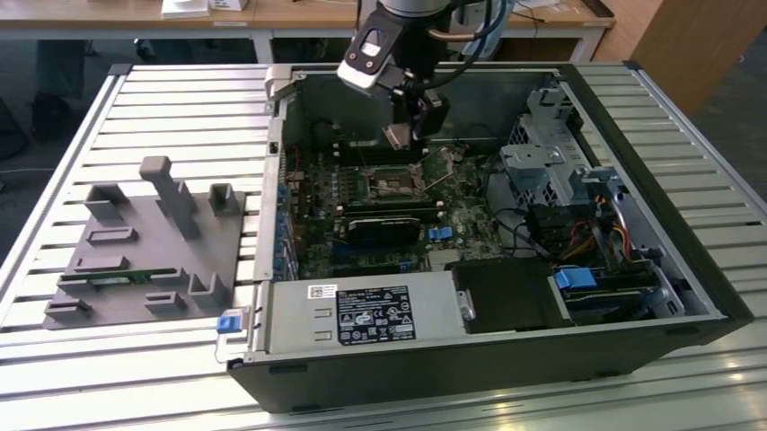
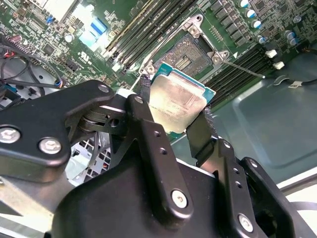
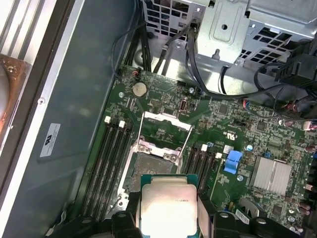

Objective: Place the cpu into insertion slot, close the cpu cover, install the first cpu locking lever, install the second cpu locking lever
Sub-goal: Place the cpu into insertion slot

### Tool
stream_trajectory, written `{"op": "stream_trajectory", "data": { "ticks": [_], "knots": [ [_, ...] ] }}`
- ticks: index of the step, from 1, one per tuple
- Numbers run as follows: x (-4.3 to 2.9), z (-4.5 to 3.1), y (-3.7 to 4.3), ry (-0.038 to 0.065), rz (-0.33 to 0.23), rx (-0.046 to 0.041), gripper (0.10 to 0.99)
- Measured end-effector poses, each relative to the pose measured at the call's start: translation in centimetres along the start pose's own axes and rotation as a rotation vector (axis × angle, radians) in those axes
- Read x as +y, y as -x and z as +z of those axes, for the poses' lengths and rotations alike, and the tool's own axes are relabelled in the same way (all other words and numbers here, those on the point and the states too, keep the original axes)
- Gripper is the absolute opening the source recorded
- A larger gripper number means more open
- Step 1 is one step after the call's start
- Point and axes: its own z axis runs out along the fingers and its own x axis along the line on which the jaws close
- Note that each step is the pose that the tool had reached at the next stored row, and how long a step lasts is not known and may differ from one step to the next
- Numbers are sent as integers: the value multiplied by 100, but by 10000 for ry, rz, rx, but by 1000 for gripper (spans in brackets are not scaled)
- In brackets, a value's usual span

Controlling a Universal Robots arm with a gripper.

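One flat, silvery square cpu in black pincer

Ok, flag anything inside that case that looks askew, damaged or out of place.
Nothing looks damaged or spilled. The cpu, clamped in the gripper, hangs above the open insertion slot rather than seated, and its metal top looks smudged in the second wrist view.
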Motion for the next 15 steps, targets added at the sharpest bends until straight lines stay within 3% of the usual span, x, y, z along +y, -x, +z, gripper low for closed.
{"op": "stream_trajectory", "data": {
  "ticks": [8,15],
  "knots": [
    [-2,36,-3,2,157,-16,541],
    [-6,79,-2,27,1333,-113,541]
  ]
}}
